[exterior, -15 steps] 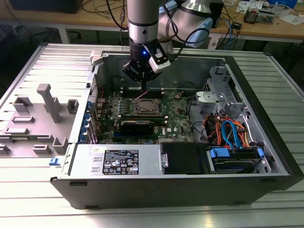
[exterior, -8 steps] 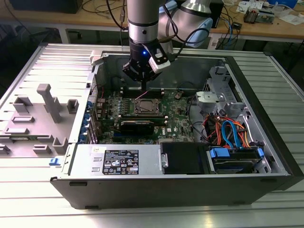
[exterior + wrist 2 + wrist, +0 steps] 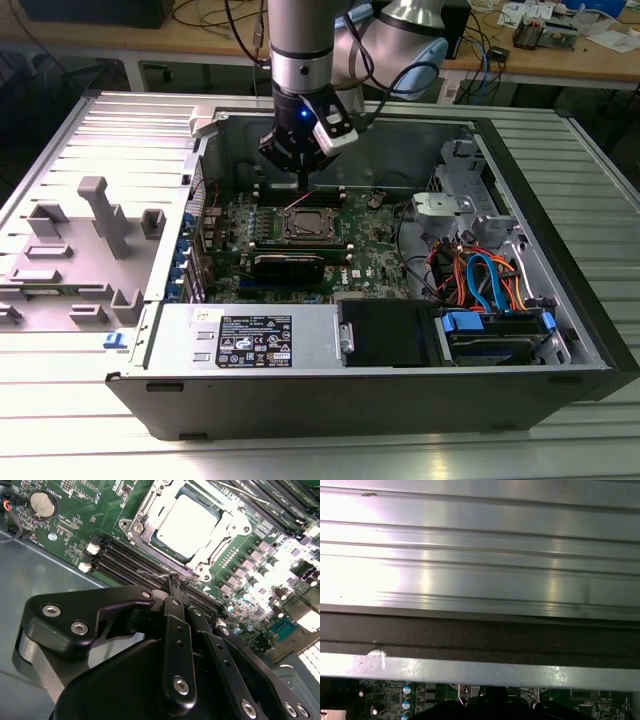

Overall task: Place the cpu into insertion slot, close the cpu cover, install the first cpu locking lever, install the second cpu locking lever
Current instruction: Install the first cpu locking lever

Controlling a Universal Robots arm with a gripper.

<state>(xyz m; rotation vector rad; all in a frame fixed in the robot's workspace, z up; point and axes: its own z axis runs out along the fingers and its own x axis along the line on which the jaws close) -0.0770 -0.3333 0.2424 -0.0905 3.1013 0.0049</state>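
Cpu [image 3: 187, 525] under cpu cover [image 3: 226, 530], on circuit board [image 3: 100, 505]

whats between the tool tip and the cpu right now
In the second wrist view, a thin wire lever and one side of the cpu cover lie between the tool and the cpu.

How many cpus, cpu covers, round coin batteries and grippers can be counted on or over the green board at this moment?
cpu: 1
cpu cover: 1
coin battery: 1
gripper: 1
Total: 4
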